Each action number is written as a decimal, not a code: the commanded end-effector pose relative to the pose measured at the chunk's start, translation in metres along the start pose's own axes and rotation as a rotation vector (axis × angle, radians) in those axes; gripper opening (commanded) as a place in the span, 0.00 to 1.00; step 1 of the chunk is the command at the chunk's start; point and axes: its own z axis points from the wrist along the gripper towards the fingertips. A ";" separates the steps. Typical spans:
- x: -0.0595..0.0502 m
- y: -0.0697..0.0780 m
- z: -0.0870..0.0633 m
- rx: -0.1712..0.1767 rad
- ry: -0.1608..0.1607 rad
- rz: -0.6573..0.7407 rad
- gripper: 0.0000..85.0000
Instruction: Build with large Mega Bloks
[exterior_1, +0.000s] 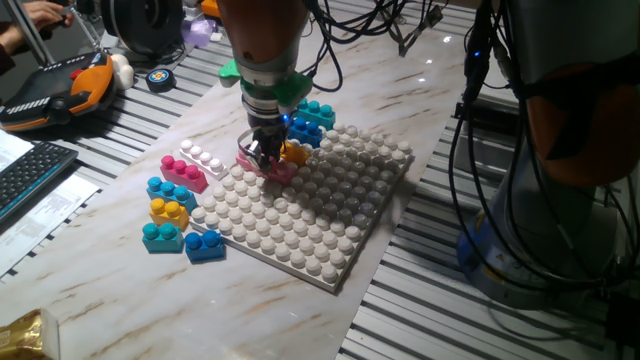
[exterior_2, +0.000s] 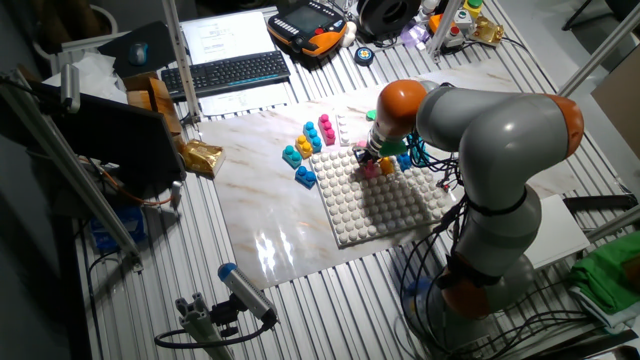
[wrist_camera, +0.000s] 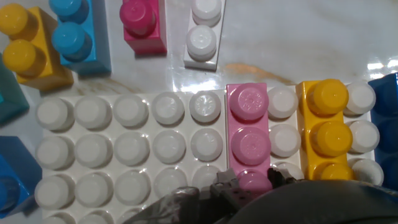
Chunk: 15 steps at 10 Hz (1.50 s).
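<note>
The gripper (exterior_1: 265, 155) is low over the edge of the studded baseplate (exterior_1: 330, 215), at the pink brick (wrist_camera: 249, 134) standing there. Beside it stands an orange-yellow brick (wrist_camera: 328, 127). The fingers clamp the pink brick.

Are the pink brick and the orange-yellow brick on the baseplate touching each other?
Apart. The hand view shows a column of bare baseplate studs between the pink brick and the orange-yellow brick.
</note>
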 end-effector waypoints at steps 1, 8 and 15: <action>0.000 0.000 0.001 0.000 -0.001 0.000 0.01; 0.000 0.000 0.010 -0.020 0.004 -0.001 0.01; 0.000 0.000 0.012 -0.022 0.036 0.004 0.01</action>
